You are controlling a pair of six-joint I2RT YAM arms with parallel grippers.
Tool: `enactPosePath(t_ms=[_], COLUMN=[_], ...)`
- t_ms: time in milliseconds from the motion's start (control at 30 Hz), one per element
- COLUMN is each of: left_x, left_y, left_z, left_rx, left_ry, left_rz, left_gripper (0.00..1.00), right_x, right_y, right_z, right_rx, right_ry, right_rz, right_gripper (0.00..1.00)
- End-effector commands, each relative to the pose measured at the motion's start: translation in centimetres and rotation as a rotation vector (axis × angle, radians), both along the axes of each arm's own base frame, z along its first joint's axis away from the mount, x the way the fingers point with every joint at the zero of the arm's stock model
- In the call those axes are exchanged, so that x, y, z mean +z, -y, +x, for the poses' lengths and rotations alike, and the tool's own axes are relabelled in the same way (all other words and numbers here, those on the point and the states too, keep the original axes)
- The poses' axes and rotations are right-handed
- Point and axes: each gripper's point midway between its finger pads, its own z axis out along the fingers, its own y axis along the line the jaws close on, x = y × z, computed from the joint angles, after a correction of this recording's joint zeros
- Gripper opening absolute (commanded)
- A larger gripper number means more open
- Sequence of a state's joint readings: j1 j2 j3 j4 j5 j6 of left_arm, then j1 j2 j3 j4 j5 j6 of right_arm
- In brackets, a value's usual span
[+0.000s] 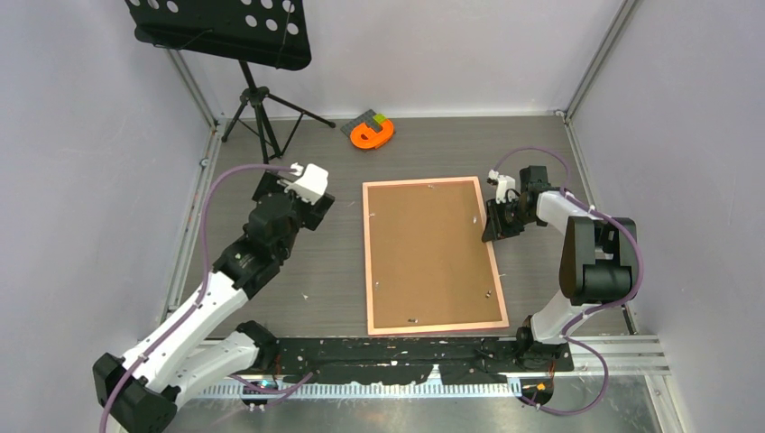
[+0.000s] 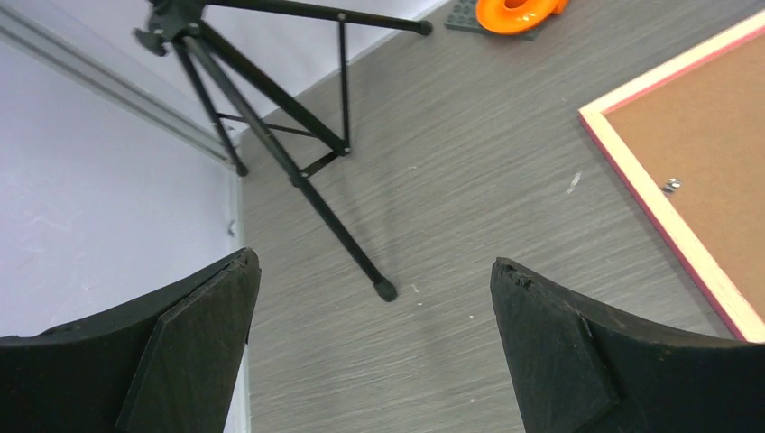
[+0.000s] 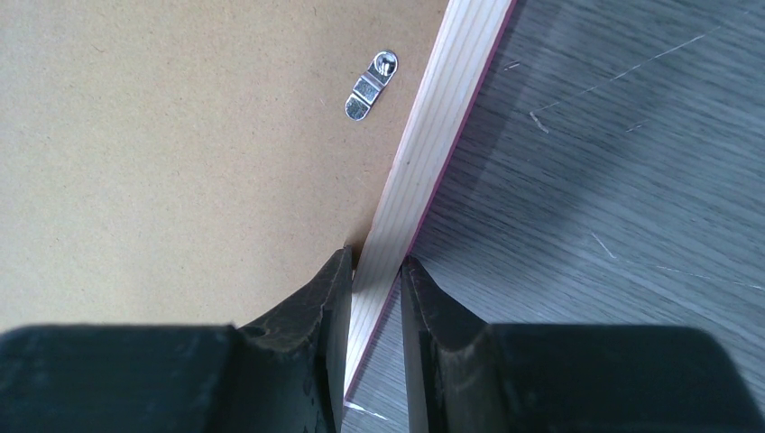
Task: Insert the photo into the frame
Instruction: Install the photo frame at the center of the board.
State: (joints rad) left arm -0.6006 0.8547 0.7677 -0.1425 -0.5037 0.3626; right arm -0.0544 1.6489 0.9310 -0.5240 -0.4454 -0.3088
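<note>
The frame (image 1: pixel 438 327) lies flat in the middle of the table with its back up, a narrow salmon-pink border around a plain brown backing board (image 1: pixel 428 253). The photo is hidden. My right gripper (image 1: pixel 491 231) is at the frame's right edge. In the right wrist view it (image 3: pixel 376 266) is shut on the pale wooden rail of the frame (image 3: pixel 442 135), one finger over the board and the other on the table side. My left gripper (image 1: pixel 293 194) hovers left of the frame, wide open (image 2: pixel 374 271), with nothing between its fingers. The frame's corner (image 2: pixel 663 215) shows at its right.
A black music stand's tripod (image 1: pixel 262 108) stands at the back left, one leg (image 2: pixel 298 171) reaching toward my left gripper. A small orange tape-like object (image 1: pixel 372 133) lies behind the frame. A metal turn clip (image 3: pixel 370 86) sits on the backing board. Walls close in three sides.
</note>
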Motion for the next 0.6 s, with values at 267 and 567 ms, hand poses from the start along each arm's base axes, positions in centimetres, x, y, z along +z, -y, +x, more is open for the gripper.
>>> enactPosePath(t_ms=[267, 567], left_x=[-6.5, -15.5], left_y=[7.1, 11.4], left_z=[-1.1, -4.0], left_rx=[-0.274, -0.386], left_ry=[-0.370, -0.638], left_rz=[-0.096, 0.012], left_gripper=[1.00, 0.96], right_x=[1.8, 1.7], right_y=[-0.3, -0.2], right_z=[1.1, 1.2], right_rx=[0.024, 0.023], right_ry=[0.086, 0.085], right_rz=[0.014, 0.012], right_gripper=[0.06, 0.06])
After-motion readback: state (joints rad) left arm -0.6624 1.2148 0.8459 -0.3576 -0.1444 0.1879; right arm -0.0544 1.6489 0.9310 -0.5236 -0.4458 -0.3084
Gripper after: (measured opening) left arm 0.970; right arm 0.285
